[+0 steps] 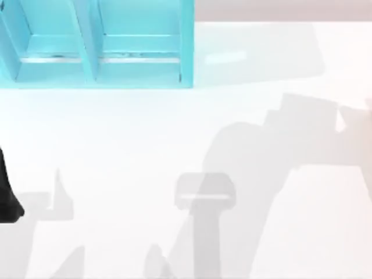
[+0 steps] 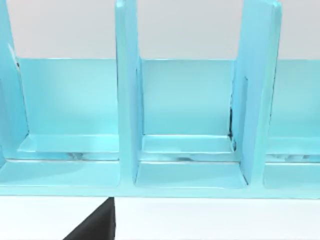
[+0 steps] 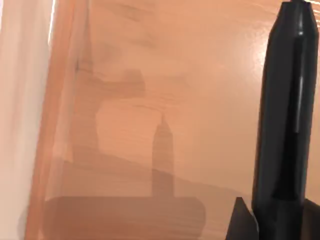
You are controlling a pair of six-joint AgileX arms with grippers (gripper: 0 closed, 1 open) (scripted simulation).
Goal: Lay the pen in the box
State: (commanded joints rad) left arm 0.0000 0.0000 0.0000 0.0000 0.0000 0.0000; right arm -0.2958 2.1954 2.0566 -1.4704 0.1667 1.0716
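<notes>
The pen [image 3: 285, 125] stands close before the right wrist camera, a slim black body with its pocket clip facing the lens, and it hangs over the warm wooden floor of what looks like the box [image 3: 150, 100]; a paler wooden wall [image 3: 60, 100] runs along one side of that floor. A shadow of the pen and of a broad block under it falls on the wood, which suggests the pen is held above the floor and not yet resting on it. A dark wedge at the pen's lower end is probably part of the right gripper [image 3: 245, 222], and the pen's pose fits a grip at that end, but I cannot tell how the jaws stand. Carrying the pen over the box interior would make sense for a release that keeps it inside the walls. The left arm [image 1: 9, 197] sits parked at the left edge of the white surface [image 1: 145, 145], and its gripper cannot be judged. Its wrist camera looks at a turquoise rack [image 2: 127, 100] with upright dividers, which stands at the far left of the surface and plays no part here.
</notes>
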